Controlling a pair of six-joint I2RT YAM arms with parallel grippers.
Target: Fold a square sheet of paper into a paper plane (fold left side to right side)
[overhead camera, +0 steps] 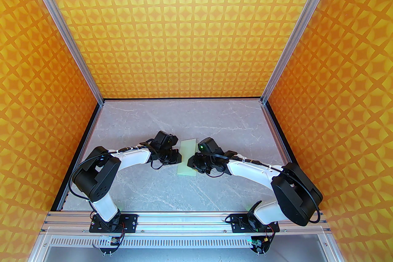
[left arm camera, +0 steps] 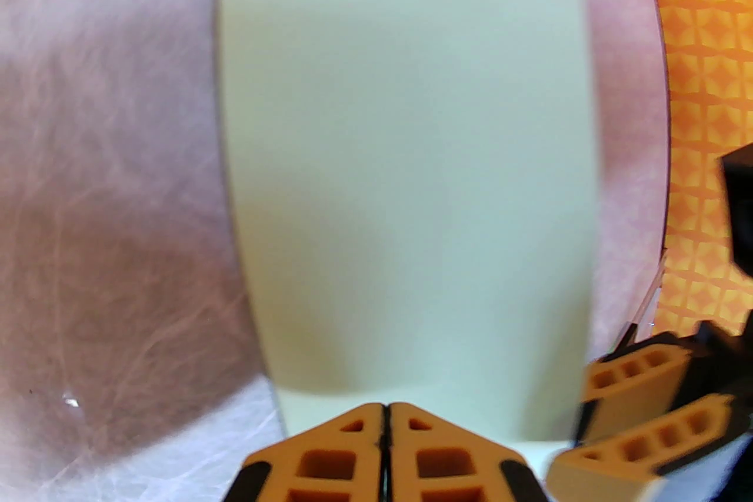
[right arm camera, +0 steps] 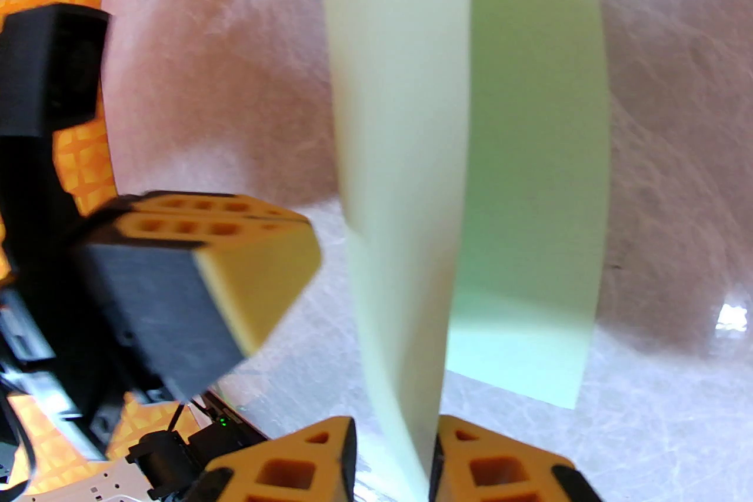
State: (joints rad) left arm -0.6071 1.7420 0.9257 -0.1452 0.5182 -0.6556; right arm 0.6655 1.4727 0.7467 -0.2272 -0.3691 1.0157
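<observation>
A pale grey marble-patterned tabletop (overhead camera: 138, 119) fills the floor of the scene, with thin white veins running across it. Three orange walls printed with a repeating yellow four-pointed pattern enclose it: a far wall (overhead camera: 184, 24), a left wall (overhead camera: 36, 101) and a right wall (overhead camera: 353, 101). Two silver aluminium posts stand at the far corners, one on the left (overhead camera: 64, 27) and one on the right (overhead camera: 299, 27). A black trim strip (overhead camera: 78, 159) borders the tabletop's left edge. A silver aluminium rail (overhead camera: 184, 219) runs along the near edge, and a slotted metal strip (overhead camera: 184, 243) lies just nearer.
</observation>
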